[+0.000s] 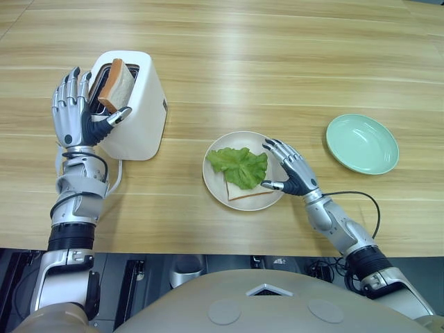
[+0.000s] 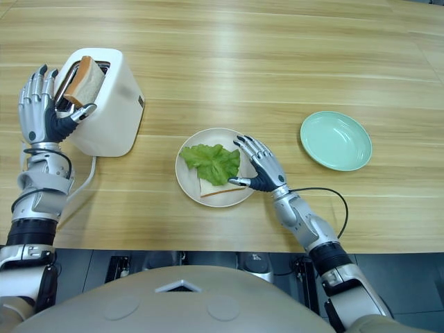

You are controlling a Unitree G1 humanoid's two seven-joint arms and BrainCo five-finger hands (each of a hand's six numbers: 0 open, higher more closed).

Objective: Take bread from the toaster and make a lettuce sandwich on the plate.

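Observation:
A white toaster [image 1: 139, 104] stands at the left with one slice of bread [image 1: 118, 83] sticking up from its slot. My left hand [image 1: 73, 111] is beside the toaster's left side, fingers spread upward, thumb touching the slice's lower edge. In the middle, a cream plate [image 1: 211, 177] holds a slice of bread [image 1: 253, 193] with a green lettuce leaf [image 1: 238, 165] on top. My right hand [image 1: 291, 170] hovers open at the plate's right rim, fingers spread over the bread's edge and holding nothing.
An empty mint-green plate [image 1: 362, 143] sits at the right. The toaster's white cord [image 1: 116, 177] curls near my left wrist. A black cable [image 1: 364, 201] loops beside my right forearm. Bare wooden table [image 1: 277, 69] stretches behind.

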